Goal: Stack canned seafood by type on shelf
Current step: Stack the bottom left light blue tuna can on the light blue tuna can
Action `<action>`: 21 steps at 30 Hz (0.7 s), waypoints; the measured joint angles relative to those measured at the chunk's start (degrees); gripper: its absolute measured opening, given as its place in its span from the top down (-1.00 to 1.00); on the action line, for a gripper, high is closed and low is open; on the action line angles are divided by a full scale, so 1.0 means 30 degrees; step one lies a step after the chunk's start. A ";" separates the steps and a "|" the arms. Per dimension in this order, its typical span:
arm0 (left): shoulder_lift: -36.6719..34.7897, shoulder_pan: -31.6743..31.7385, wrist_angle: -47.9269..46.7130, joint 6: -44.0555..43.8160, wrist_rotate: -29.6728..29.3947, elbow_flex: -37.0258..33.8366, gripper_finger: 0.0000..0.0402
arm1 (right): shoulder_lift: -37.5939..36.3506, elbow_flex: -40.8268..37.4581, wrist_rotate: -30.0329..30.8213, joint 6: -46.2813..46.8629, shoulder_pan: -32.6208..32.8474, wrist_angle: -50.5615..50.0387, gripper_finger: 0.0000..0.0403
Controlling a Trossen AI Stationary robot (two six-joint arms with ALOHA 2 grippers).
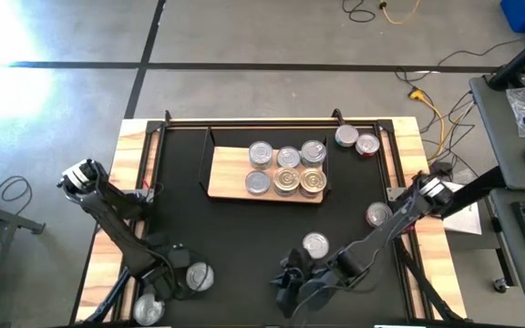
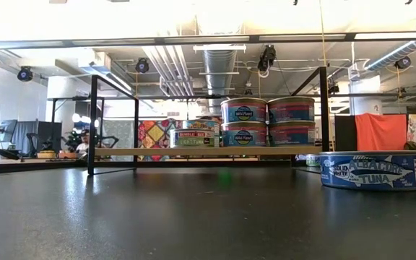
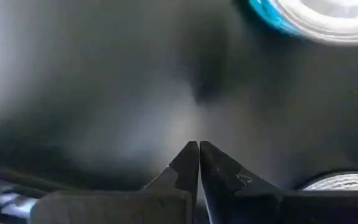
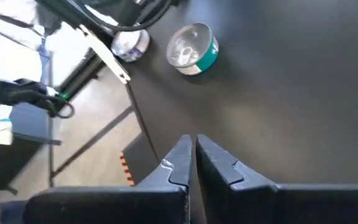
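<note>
The shelf (image 1: 231, 187), a light-wood board, stands raised above the black mat on a black frame at the far centre. Several cans (image 1: 287, 169) stand on it, some in stacks of two (image 2: 244, 121). Loose cans sit on the mat: two at the far right (image 1: 357, 140), one at the right (image 1: 378, 215), one near centre (image 1: 315, 244), and two at the near left (image 1: 199, 277). My left gripper (image 3: 198, 149) is shut and points down over bare mat beside the near-left cans (image 3: 316, 18). My right gripper (image 4: 191, 146) is shut above the mat near the front centre (image 1: 285, 284) and holds nothing.
A blue tuna can (image 2: 370, 171) stands close on the right in the low view. Black frame rails (image 1: 272, 121) run along the table's far side and ends. Bare mat (image 1: 244, 237) lies between the shelf and the two grippers.
</note>
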 joint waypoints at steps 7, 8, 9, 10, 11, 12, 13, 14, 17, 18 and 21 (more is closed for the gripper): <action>0.0057 0.0135 0.7762 0.1490 -0.2663 -0.0766 1.00 | 0.1951 0.2612 0.0001 0.0061 -0.0206 -0.0047 0.94; 0.0056 0.0182 0.8685 0.1957 -0.3568 -0.0645 1.00 | 0.2078 0.2869 0.0003 0.0068 -0.0241 -0.0103 0.94; 0.0066 0.0247 0.9417 0.2569 -0.4505 -0.0420 1.00 | 0.2230 0.3114 0.0007 0.0045 -0.0278 -0.0111 0.94; 0.0066 0.0321 0.9936 0.3307 -0.5365 -0.0135 1.00 | 0.2440 0.3366 0.0015 0.0012 -0.0292 -0.0091 0.94; 0.0058 0.0377 1.0325 0.4073 -0.6214 0.0189 1.00 | 0.2600 0.3565 0.0015 -0.0103 -0.0321 -0.0160 0.94; 0.0058 0.0399 1.0479 0.4812 -0.6965 0.0529 1.00 | 0.2790 0.3726 0.0023 -0.0413 -0.0329 -0.0206 0.94; 0.0058 0.0393 1.0389 0.5596 -0.7575 0.0852 1.00 | 0.2999 0.3878 0.0023 -0.0638 -0.0342 -0.0231 0.94; 0.0058 0.0387 1.0261 0.6315 -0.7954 0.1186 1.00 | 0.3221 0.3997 0.0015 -0.0824 -0.0365 -0.0215 0.94; 0.0056 0.0366 0.9687 0.7582 -0.8100 0.1845 1.00 | 0.3894 0.4329 0.0020 -0.1128 -0.0365 -0.0210 0.94; 0.0051 0.0336 0.9139 0.7594 -0.8106 0.1861 1.00 | 0.4148 0.4476 0.0014 -0.1015 -0.0365 -0.0177 0.94; 0.0058 0.0139 0.8171 0.7102 -0.8092 0.1658 0.99 | 0.5004 0.4885 -0.0083 -0.0925 -0.0359 -0.0068 0.94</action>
